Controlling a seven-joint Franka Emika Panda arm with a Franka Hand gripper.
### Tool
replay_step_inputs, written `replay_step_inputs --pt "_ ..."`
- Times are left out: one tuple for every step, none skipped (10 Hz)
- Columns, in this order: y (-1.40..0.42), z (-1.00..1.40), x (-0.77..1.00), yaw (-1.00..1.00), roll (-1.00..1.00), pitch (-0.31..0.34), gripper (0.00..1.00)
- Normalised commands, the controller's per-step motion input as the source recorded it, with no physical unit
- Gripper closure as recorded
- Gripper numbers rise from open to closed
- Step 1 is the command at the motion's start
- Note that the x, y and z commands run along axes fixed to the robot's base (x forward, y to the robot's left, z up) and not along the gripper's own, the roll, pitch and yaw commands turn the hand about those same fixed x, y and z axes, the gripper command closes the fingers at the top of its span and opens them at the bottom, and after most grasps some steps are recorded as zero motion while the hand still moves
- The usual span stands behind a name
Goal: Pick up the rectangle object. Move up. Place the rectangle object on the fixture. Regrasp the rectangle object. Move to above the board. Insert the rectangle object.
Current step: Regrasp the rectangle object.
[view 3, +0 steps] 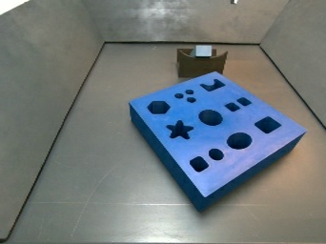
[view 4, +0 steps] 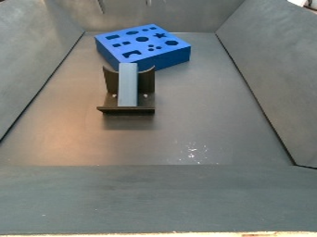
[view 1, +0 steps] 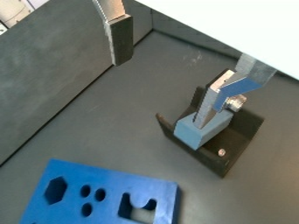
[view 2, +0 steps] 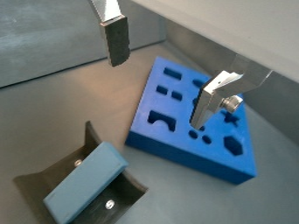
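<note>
The light-blue rectangle object [view 1: 191, 132] rests in the notch of the dark fixture [view 1: 237, 143]. It shows in both wrist views [view 2: 84, 182] and in both side views [view 3: 203, 50] [view 4: 126, 81]. The fixture also shows in the other views [view 2: 131, 199] [view 3: 190, 65] [view 4: 124, 109]. The big blue board [view 3: 216, 133] with shaped cut-outs lies flat beside the fixture [view 1: 100, 194] [view 2: 193, 131] [view 4: 143, 44]. My gripper [view 1: 170, 68] [view 2: 163, 70] is open and empty, well above the floor, with nothing between its fingers [view 1: 118, 39]. It barely shows in the side views.
Grey sloping walls [view 3: 64, 114] [view 4: 25, 74] enclose the dark floor [view 4: 186, 139] on all sides. The board stands close behind the fixture in a side view.
</note>
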Motion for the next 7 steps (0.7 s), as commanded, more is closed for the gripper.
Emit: replay_step_inputs --pt "-0.02 0.02 -0.04 0.00 1.00 -0.042 0.00" --pt "-0.03 0.02 -0.04 0.00 1.00 -0.050 0.00" --pt "-0.02 0.02 -0.04 0.00 1.00 -0.055 0.00" --pt "-0.02 0.01 -0.03 0.01 1.00 -0.062 0.00" --pt "-0.02 0.01 -0.03 0.01 1.00 -0.067 0.00" --pt "-0.02 0.01 -0.03 0.01 1.00 -0.070 0.00" --pt "-0.02 0.01 -0.03 0.01 1.00 -0.079 0.00"
